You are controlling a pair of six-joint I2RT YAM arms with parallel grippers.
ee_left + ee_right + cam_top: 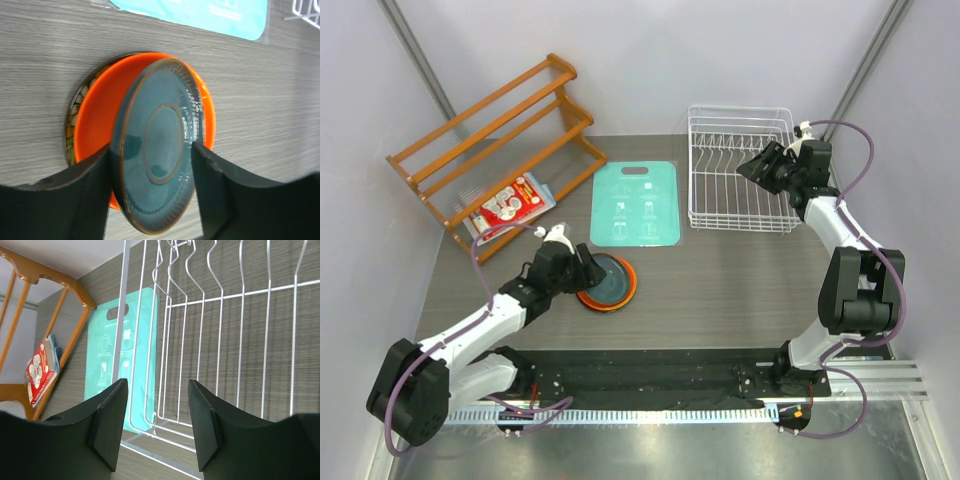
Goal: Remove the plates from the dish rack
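Note:
Left of the table's middle, a dark teal-blue plate (607,281) (160,145) lies tilted on an orange plate (629,293) (97,112). Under the orange one shows the rim of a floral plate (74,112). My left gripper (582,270) (151,147) is open, one finger on each side of the teal plate's near edge. The white wire dish rack (740,185) (240,295) stands at the back right, and I see no plates in it. My right gripper (752,168) (157,385) hangs open over the rack's right side with nothing between its fingers.
A flat teal board (635,205) (200,12) (105,365) lies between the plate stack and the dish rack. An orange-brown wooden slatted rack (490,140) (50,275) stands at the back left, with a red packet (515,200) (40,370) in it.

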